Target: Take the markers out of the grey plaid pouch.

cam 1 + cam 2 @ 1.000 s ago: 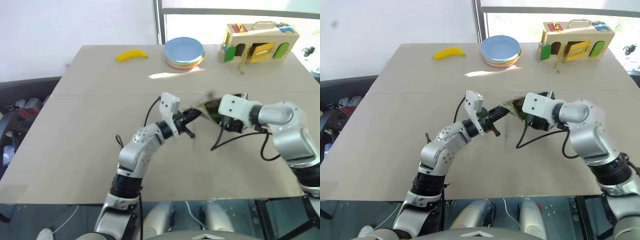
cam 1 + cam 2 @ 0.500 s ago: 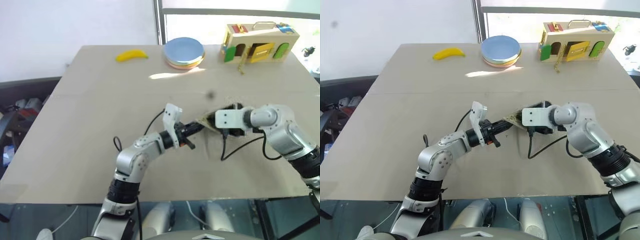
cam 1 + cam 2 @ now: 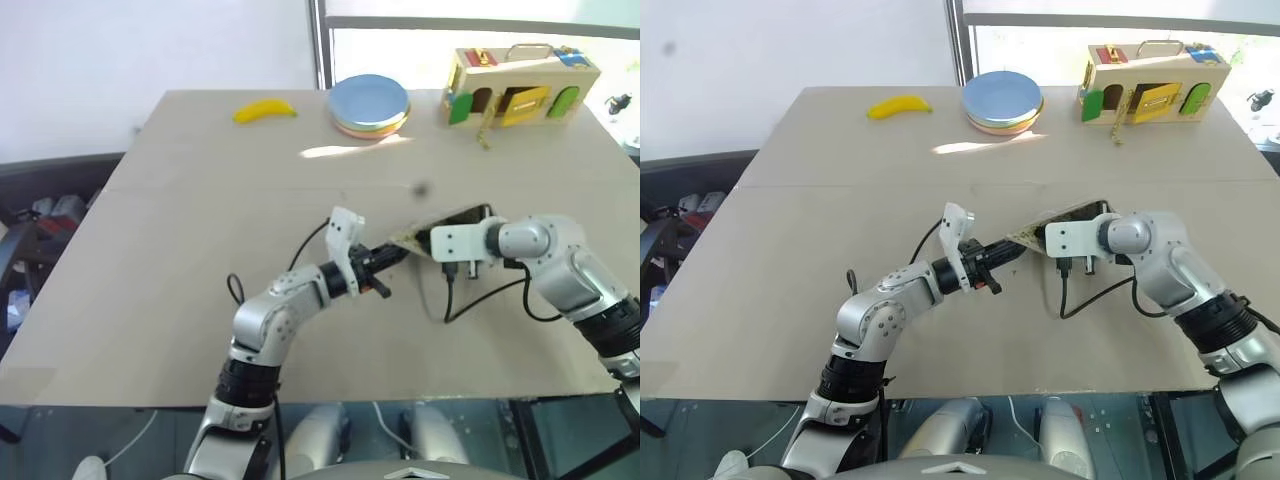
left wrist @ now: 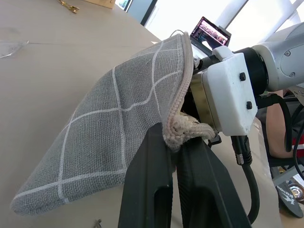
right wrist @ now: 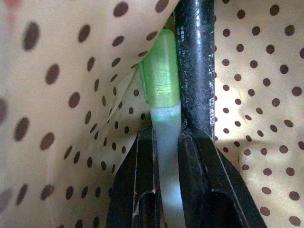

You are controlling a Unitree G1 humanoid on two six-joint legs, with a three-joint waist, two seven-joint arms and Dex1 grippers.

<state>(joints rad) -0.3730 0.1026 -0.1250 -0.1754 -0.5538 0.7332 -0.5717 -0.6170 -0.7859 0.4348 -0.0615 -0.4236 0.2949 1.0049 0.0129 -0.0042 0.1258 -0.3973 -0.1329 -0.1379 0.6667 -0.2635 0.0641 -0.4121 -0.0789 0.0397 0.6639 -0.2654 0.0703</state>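
Inside the grey plaid fabric pouch (image 4: 123, 118), the right gripper (image 5: 165, 142) has its two black fingers pinched on a bright green marker with a pale translucent barrel (image 5: 161, 85). Around it spreads the pouch's yellowish lining with dark brown dots (image 5: 61, 95). A dark glossy stick (image 5: 194, 61) lies just beside the green marker, touching it along one side; whether this is the other marker cannot be told.

From the head views, the pouch sits near the middle of the beige tabletop (image 3: 200, 200), held between the two arms. The left gripper (image 4: 173, 142) has its fingers pressed together on the pouch's rim at the open mouth, where the cream zipper edging bunches up. The right hand's white wrist housing (image 3: 455, 243) sits right at the mouth.

Well apart, along the far edge of the table, rest a yellow banana (image 3: 264, 110), a stack of round pastel plates with a blue one on top (image 3: 369, 104), and a wooden latch box with coloured doors (image 3: 520, 88).
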